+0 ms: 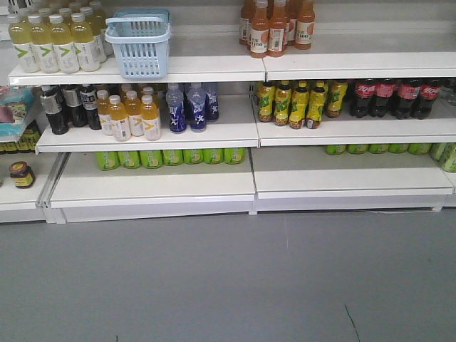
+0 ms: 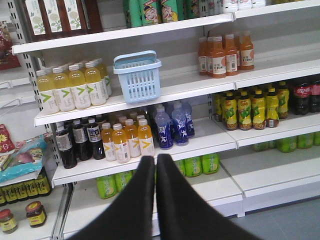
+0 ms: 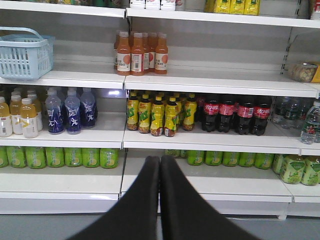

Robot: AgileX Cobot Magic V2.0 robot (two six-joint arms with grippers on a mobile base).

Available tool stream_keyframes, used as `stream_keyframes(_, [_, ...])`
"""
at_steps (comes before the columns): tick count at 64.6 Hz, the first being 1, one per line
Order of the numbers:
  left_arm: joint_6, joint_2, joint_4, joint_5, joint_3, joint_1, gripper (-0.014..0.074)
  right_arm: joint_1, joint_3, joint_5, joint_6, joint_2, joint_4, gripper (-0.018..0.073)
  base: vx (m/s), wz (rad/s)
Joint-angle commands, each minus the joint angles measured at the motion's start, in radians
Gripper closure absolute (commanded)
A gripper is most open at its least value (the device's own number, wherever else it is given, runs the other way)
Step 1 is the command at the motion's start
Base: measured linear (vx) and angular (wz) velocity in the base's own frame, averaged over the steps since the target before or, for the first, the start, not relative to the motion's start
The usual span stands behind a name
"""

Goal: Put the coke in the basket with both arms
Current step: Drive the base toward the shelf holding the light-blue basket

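Observation:
The light blue basket [image 1: 139, 44] stands on the upper shelf at the left, handles up; it also shows in the left wrist view [image 2: 137, 76] and in the right wrist view [image 3: 22, 52]. No slim red coke container shows in any view. My left gripper [image 2: 155, 159] is shut and empty, well back from the shelves, pointing below the basket. My right gripper [image 3: 160, 160] is shut and empty, pointing at the bottom shelf below the yellow bottles. Neither arm shows in the front view.
Dark cola bottles with red labels [image 1: 395, 96] stand on the middle shelf at the right, also in the right wrist view [image 3: 235, 115]. Yellow-green bottles [image 1: 299, 103], blue bottles [image 1: 189, 107], orange bottles [image 1: 274, 25] and green bottles [image 1: 171, 157] fill the white shelves. The floor [image 1: 228, 278] is grey.

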Motion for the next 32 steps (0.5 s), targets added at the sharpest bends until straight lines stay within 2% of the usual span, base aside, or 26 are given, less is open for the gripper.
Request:
stream_keyframes(1, [-0.002, -0.013, -0.003, -0.076, -0.034, -0.003, 0.0603, -0.005, 0.008, -0.078, -0.006, -0.012, -0.004, 0.0569, 0.16, -0.04])
stream_keyframes(32, [-0.002, -0.013, -0.003, -0.076, -0.034, -0.003, 0.0603, -0.005, 0.008, -0.078, -0.006, -0.012, -0.004, 0.0569, 0.13, -0.01])
